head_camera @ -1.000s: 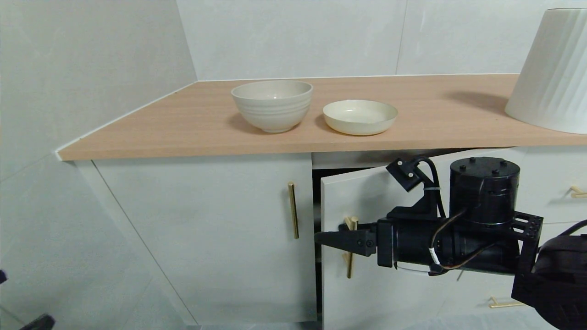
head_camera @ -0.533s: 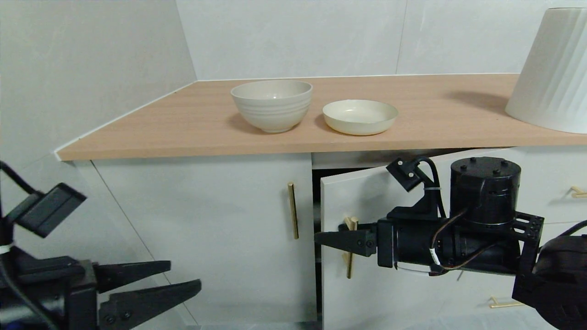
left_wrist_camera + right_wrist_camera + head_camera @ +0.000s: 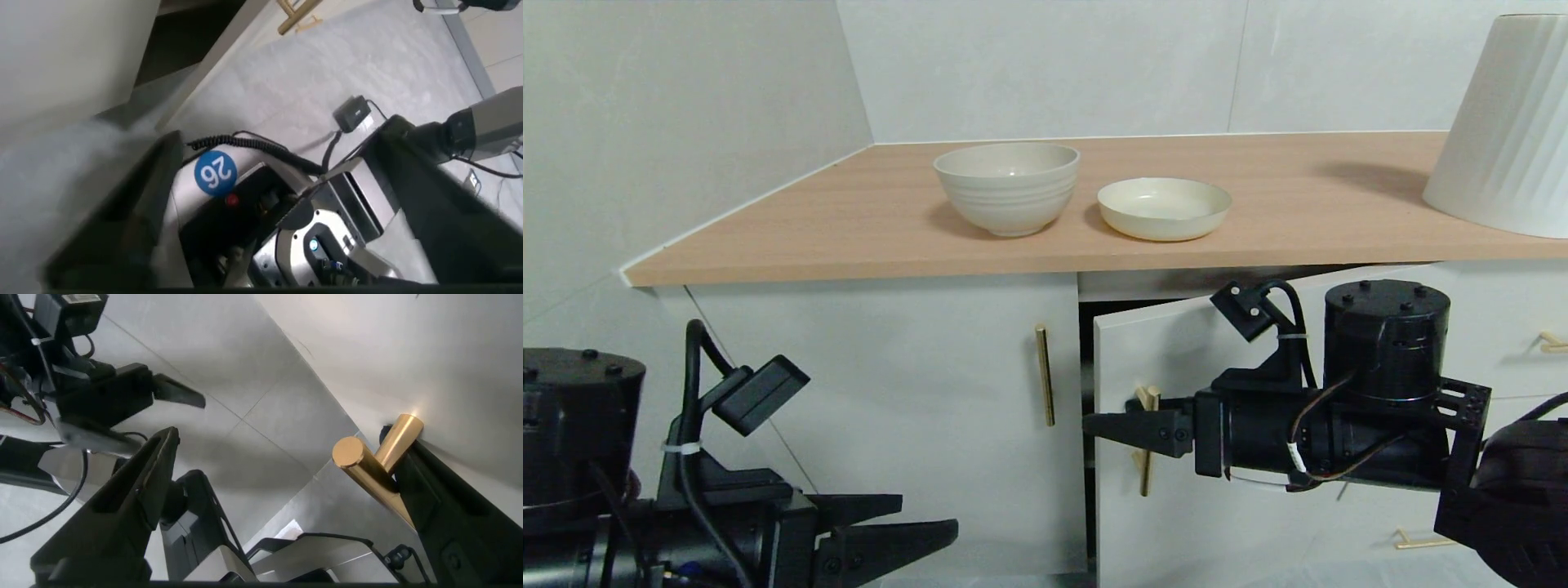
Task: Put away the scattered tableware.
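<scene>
Starting with the containers: a deep ribbed bowl [image 3: 1007, 186] sits upright on the wooden desk [image 3: 849, 220], and you can see only the upper inside of its far wall, not its bottom. Just beside it to the right, with a narrow gap between them, is a shallow cream dish [image 3: 1163, 208], also upright and with a bare floor.

At the far right of the desk stands a white pleated lampshade [image 3: 1507, 131], well apart from both.

Below the desk:
- The left cabinet door [image 3: 890, 408] is closed, with an upright brass bar handle [image 3: 1045, 374].
- The right cabinet door [image 3: 1176, 523] is ajar, with a dark slot between the two doors. You cannot tell what is inside.

Your right hand [image 3: 1094, 426] lies level at the ajar door's brass handle [image 3: 1146, 441]. Its fingers are apart with the handle between them, close against one finger.

Your left hand [image 3: 929, 513] is low in front of the closed door, fingers apart and holding nothing, well below the desk.

The desk's front edge stands between your hands and the tableware.
</scene>
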